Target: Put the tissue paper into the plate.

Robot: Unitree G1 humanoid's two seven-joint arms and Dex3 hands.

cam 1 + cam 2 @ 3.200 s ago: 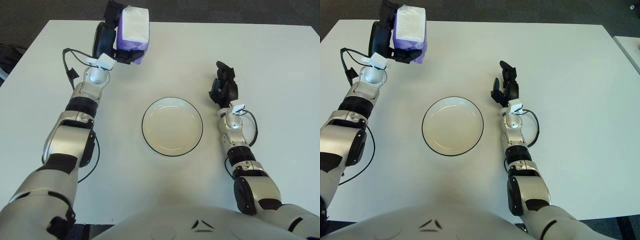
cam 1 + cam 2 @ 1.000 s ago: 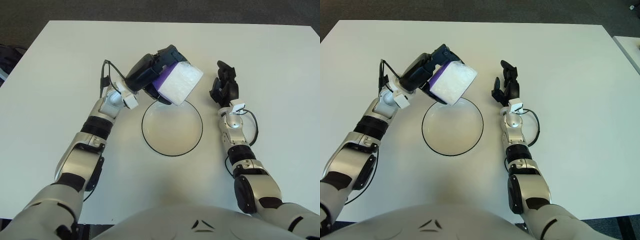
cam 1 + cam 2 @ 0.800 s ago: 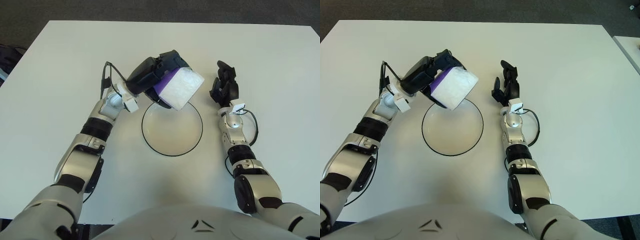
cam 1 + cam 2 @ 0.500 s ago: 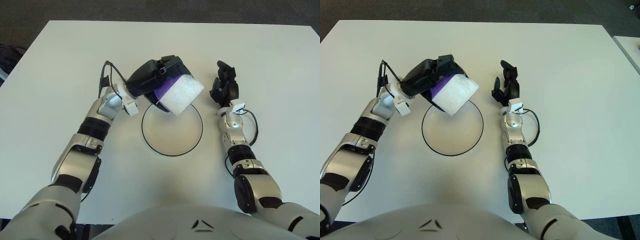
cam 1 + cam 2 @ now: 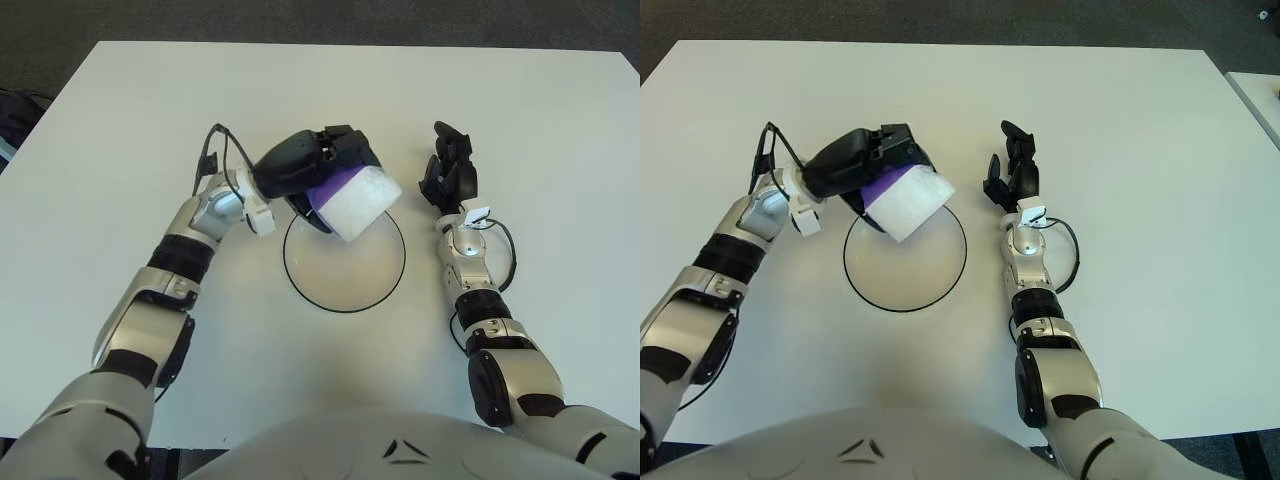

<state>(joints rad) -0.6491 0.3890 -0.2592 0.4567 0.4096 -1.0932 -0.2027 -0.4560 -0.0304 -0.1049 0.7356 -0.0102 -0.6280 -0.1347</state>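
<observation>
My left hand (image 5: 312, 168) is shut on the tissue pack (image 5: 355, 200), a purple and white block. It holds the pack tilted over the far part of the white plate (image 5: 345, 275), which has a dark rim and lies at the middle of the table. The pack also shows in the right eye view (image 5: 908, 203). I cannot tell whether the pack touches the plate. My right hand (image 5: 447, 172) rests on the table to the right of the plate, fingers spread, holding nothing.
The white table (image 5: 560, 150) stretches around the plate. Its far edge and the dark floor (image 5: 320, 18) run along the top. A black cable (image 5: 207, 160) loops off my left wrist.
My left hand has carried the tissue pack from the table's far left corner to above the plate, and has lowered it a little in the last half second. The right hand has not moved.
</observation>
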